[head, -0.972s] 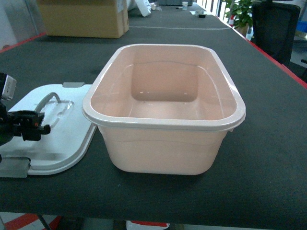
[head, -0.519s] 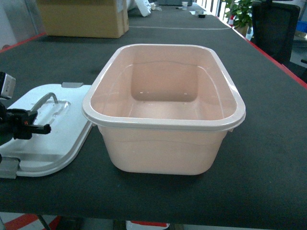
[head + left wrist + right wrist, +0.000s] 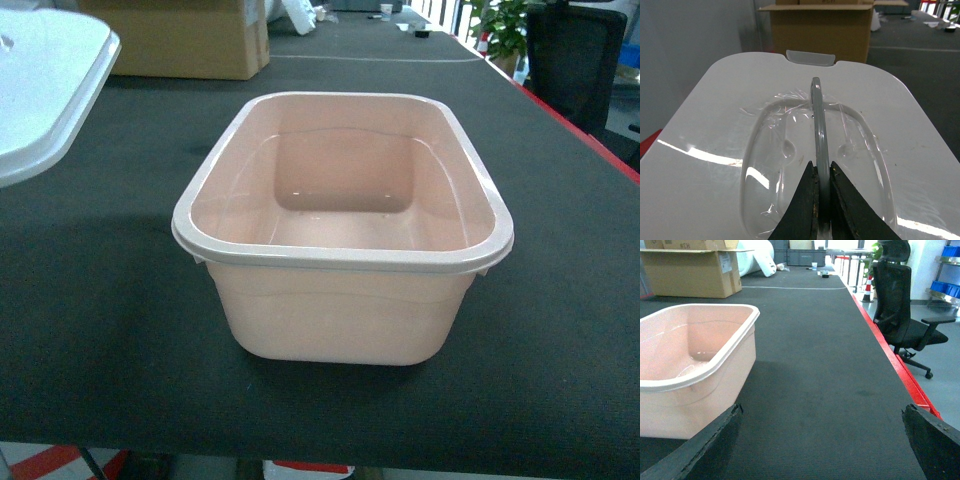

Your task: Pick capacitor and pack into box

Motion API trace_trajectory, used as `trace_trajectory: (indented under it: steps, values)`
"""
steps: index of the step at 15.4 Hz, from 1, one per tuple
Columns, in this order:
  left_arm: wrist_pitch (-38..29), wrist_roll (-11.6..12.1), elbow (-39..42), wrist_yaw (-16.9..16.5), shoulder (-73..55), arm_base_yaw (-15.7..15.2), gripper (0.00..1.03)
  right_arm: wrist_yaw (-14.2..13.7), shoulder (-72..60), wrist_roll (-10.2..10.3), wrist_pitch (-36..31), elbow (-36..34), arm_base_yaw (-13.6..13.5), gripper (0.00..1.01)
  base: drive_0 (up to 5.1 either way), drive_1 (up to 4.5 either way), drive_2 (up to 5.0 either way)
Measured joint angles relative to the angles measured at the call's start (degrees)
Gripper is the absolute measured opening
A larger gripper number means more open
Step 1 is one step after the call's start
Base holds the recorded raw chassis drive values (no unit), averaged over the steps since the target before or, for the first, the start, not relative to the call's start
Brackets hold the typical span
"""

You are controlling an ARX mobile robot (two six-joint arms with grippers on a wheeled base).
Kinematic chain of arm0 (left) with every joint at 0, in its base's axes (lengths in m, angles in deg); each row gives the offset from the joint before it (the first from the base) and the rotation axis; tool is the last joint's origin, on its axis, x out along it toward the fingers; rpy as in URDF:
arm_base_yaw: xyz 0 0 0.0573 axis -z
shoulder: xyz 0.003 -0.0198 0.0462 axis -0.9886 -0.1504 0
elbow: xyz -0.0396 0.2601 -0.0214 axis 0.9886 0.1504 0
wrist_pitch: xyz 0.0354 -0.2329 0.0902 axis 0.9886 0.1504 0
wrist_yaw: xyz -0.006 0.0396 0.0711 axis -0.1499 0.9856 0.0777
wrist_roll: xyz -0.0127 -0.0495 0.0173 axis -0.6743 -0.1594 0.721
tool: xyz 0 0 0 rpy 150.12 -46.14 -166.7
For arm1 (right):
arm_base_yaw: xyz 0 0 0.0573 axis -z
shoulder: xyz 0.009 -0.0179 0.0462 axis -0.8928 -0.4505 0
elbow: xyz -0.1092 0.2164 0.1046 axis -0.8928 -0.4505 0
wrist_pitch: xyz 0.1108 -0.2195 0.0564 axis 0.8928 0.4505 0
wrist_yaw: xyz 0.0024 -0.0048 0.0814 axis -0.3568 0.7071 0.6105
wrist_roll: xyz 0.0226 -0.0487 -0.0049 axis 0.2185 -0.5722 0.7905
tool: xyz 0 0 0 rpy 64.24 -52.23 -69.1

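Now, at the upper left of the head frame, the white lid [image 3: 45, 85] hangs raised; the left claw [image 3: 821, 187] is closed on its grey handle [image 3: 817, 125]. Right of it, the box [image 3: 342, 225] stands open in the desk [image 3: 560, 330] centre, long axis running away. The right claw [image 3: 822, 440] is spread wide, empty, with the box at its left. No capacitor shows.
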Motion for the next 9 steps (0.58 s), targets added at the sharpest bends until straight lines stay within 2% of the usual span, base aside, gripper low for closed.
trace_trajectory:
  steps: [2, 4, 5, 8, 9]
  values:
    - [1.6, -0.1, 0.0, 1.0, 2.1, 1.5, 0.02, 0.0, 0.0, 0.0, 0.0, 0.0, 0.0, 0.98, 0.0, 0.0, 0.0]
    - [4.1, -1.8, 0.1, 6.0, 8.7, 9.2, 0.02, 0.0, 0.0, 0.0, 0.0, 0.0, 0.0, 0.98, 0.0, 0.0, 0.0]
    - [4.4, -2.7, 0.1, 7.5, 9.8, 12.5, 0.02, 0.0, 0.0, 0.0, 0.0, 0.0, 0.0, 0.98, 0.0, 0.0, 0.0]
    - [1.7, -3.0, 0.0, 12.6, 5.2, 23.9, 0.02, 0.0, 0.0, 0.0, 0.0, 0.0, 0.0, 0.98, 0.0, 0.0, 0.0]
    - [0.1, -3.0, -0.1, 13.8, 2.5, 26.8, 0.02, 0.0, 0.0, 0.0, 0.0, 0.0, 0.0, 0.98, 0.0, 0.0, 0.0]
